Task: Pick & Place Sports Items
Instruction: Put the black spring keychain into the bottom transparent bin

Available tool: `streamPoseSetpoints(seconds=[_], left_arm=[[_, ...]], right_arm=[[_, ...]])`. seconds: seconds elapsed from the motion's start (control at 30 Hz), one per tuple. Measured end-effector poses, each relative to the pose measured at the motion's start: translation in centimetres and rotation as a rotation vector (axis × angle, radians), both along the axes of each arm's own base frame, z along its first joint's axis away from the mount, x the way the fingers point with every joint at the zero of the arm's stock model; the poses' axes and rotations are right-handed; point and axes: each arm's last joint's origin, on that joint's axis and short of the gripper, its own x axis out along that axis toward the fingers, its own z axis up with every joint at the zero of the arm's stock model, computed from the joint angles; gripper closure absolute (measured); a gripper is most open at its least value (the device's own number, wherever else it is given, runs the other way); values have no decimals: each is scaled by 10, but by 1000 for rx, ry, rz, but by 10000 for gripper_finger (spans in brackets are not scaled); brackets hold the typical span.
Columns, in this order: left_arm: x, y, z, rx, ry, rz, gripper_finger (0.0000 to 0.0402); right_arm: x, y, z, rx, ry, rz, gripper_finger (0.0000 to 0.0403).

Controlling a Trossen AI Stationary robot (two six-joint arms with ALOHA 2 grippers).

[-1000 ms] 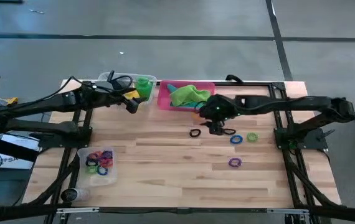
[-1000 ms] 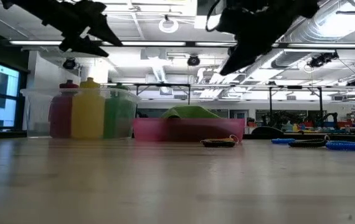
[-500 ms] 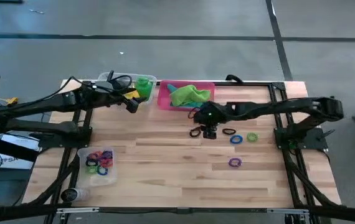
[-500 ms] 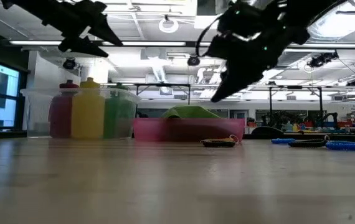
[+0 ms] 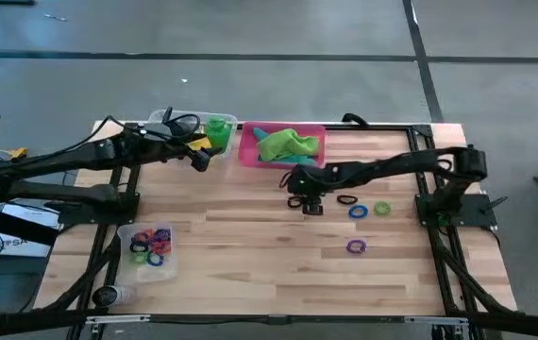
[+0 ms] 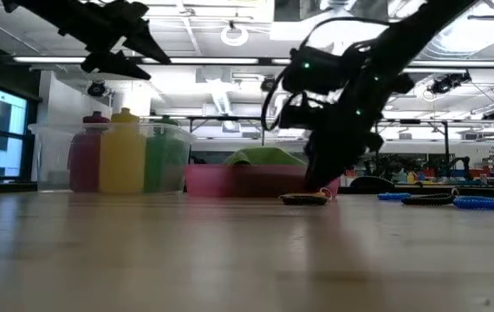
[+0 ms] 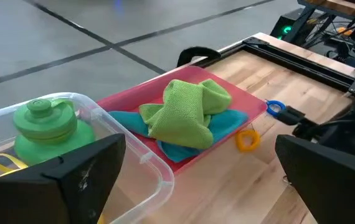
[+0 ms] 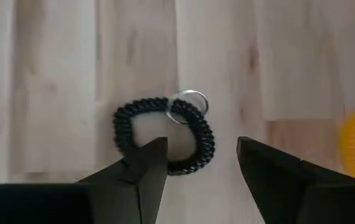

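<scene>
Black coiled ring with a small metal key loop lies flat on the pale wooden tabletop, centre of the high view, just below the pink rectangular tray. Right claw sits low over it, fingers apart and straddling the coil's rim: a pick looks to be in hand. Next it needs to drop and pinch. Left claw waits spread wide at upper left, over the clear plastic tub.

A black coiled ring with a small metal loop lies flat on the worktop. Blue, green and purple rings lie nearby. The green cloth sits crumpled over the teal cloth.
</scene>
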Motion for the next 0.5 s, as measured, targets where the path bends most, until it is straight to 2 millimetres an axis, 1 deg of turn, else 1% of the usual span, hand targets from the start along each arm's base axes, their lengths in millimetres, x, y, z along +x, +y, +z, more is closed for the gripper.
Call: streamPoseSetpoints(seconds=[0.5], left_arm=[[0,0,0,0,0,0,65]], right_arm=[[5,-1,1,-8,-46,-31,253]])
